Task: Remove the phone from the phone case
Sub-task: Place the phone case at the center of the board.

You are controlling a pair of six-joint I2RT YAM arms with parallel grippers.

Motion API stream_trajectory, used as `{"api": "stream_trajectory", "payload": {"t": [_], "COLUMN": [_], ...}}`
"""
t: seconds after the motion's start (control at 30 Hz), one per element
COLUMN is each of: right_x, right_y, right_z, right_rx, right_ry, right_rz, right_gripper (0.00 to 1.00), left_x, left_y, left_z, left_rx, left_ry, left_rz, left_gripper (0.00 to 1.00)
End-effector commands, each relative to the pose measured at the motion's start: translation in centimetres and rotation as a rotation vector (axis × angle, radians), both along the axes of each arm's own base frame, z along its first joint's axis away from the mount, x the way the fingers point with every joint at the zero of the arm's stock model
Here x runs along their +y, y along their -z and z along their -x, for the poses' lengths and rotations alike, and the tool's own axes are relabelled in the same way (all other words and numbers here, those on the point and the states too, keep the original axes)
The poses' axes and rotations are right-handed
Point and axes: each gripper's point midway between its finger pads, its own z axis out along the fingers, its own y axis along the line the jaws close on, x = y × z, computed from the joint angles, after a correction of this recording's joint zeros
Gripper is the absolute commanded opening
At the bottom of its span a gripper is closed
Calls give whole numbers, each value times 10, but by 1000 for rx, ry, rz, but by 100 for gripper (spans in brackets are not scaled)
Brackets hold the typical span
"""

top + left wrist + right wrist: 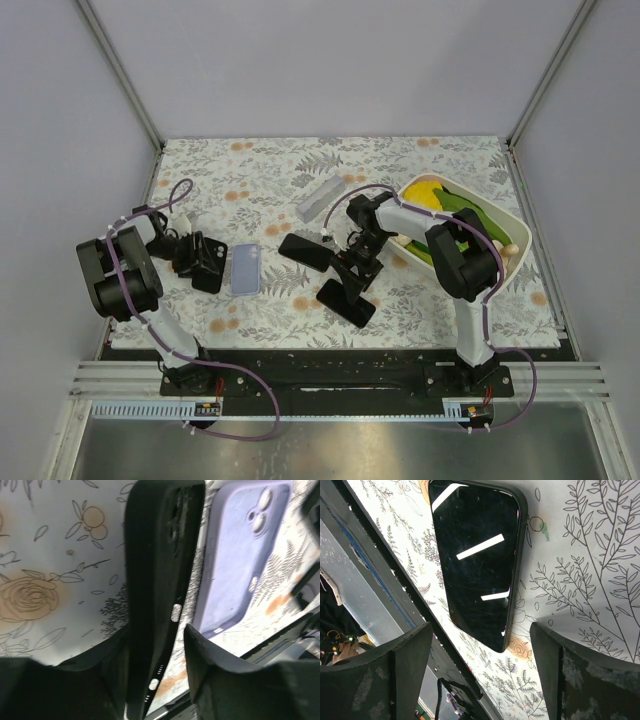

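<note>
Claw status: left claw [155, 632] is loose, not clamped. Its fingers [220, 680] bracket a matte black phone case [157, 580] lying tilted. One finger is against it and a sliver of cloth shows at the other. Camera cut-out and side buttons are visible on the case; can't tell whether a phone sits inside. It's left-centre in the top view. Just right of it, flat on the floral-print tablecloth [420, 300], lies a lavender silicone phone case [240, 565], camera holes showing, not touching the black one.

Right claw [481, 627] is spread wide and grips nothing. It hovers over a black smartphone with glossy screen [480, 565], face up with a dark rim around it, lower centre of the top view near the front rail. Second black flat slab [305, 250] lies up-left of that, apart from it. Grey rectangular bar [320, 200] sits upper centre. White plastic tub [515, 240] is at the right, with yellow and green items inside.
</note>
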Motion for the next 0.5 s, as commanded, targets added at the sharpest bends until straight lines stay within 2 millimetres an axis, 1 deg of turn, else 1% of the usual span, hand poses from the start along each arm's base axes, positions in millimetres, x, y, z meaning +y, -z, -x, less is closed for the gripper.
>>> {"api": "stream_trajectory", "payload": {"t": [0.0, 0.07, 0.2, 0.3, 0.37, 0.4, 0.47], "right_x": [6, 7, 9, 10, 10, 9, 9], "right_y": [-23, -23, -27, -30, -34, -37, -45], "right_z": [-8, -9, -12, -15, -21, -23, -31], "right_rx": [-70, -72, -86, -112, -153, -175, -236], "right_ry": [0, -1, -2, 7, 18, 20, 32], "right_rz": [-31, -34, -42, -47, -49, -47, -52], "right_gripper": [88, 88, 88, 89, 90, 90, 91], "left_x": [9, 11, 14, 20, 28, 32, 42], "left_y": [0, 0, 0, 1, -2, -5, -12], "left_z": [-9, -9, -7, -6, -7, -8, -12], "left_rx": [-8, -9, -15, -32, -55, -69, -109], "left_ry": [-26, -30, -22, -22, -30, -32, -42], "left_rz": [-40, -52, -75, -110, -142, -161, -204], "left_gripper": [52, 61, 70, 86, 93, 99, 99]}}
